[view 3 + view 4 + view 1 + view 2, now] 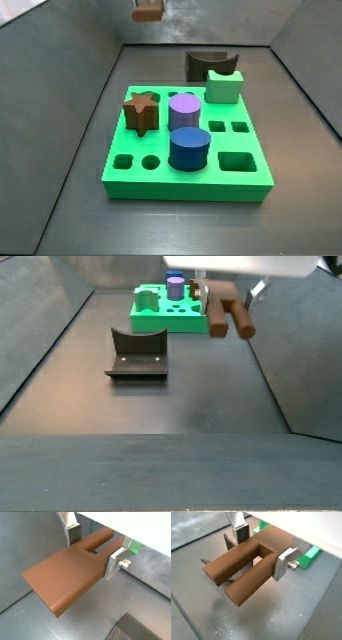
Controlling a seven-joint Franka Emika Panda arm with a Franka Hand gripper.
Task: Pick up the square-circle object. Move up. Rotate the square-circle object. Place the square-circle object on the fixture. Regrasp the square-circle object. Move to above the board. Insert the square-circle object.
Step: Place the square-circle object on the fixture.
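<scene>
My gripper (pixel 261 551) is shut on the square-circle object (pixel 241 572), a brown piece with two long prongs, one square and one round. The silver fingers (pixel 113 562) clamp its sides, as both wrist views show. In a side view the square-circle object (pixel 230 314) hangs in the air under the gripper (pixel 225 296), in front of the board (pixel 150 316) and off to one side of the fixture (pixel 138 353). The other side view shows the piece (pixel 148 10) high above the floor, beyond the fixture (pixel 207 65) and the bright green board (pixel 187 180). Part of the fixture (pixel 228 543) shows below the piece.
On the board stand a brown star peg (pixel 140 110), a purple cylinder (pixel 185 108) and a blue cylinder (pixel 190 148). A pale green notched block (pixel 225 87) sits at the board's far corner next to the fixture. Grey walls enclose the floor.
</scene>
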